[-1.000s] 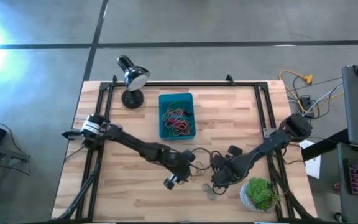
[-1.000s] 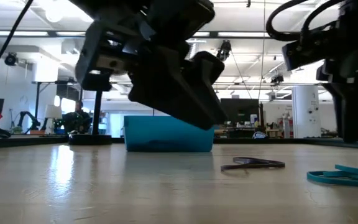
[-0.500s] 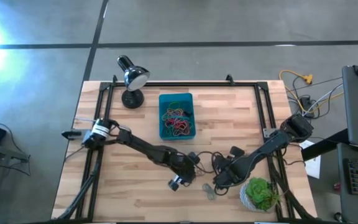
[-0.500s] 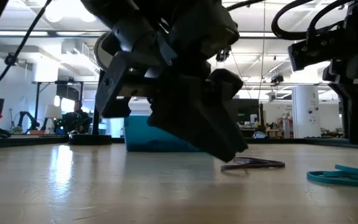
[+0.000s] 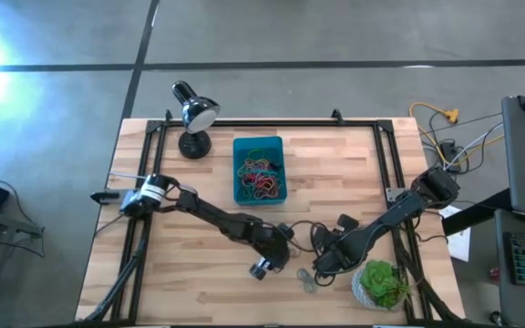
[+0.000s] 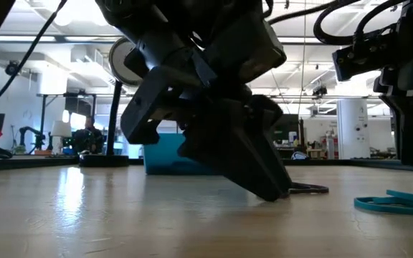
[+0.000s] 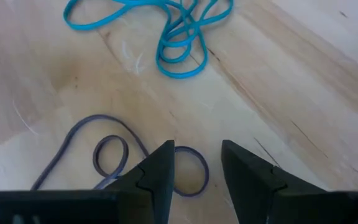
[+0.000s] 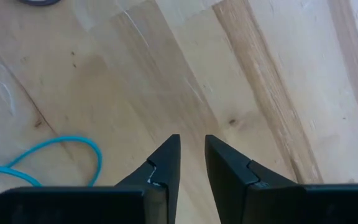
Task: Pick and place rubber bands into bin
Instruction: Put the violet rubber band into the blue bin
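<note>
Left claw [image 7: 196, 177] released over grey rubber band [image 7: 114, 155], wooden table [image 5: 190, 282], right claw [image 8: 191, 163] nearly clenched

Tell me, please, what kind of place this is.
Probably a robotics lab or workshop in a large open hall: a wooden workbench on a concrete floor, long ceiling lights, and loose cables beside the bench.

Two slim dark jointed arms, a pale band on the left one; each hand [image 7: 196, 180] [image 8: 191, 163] ends in two tapered black fingers.
</note>
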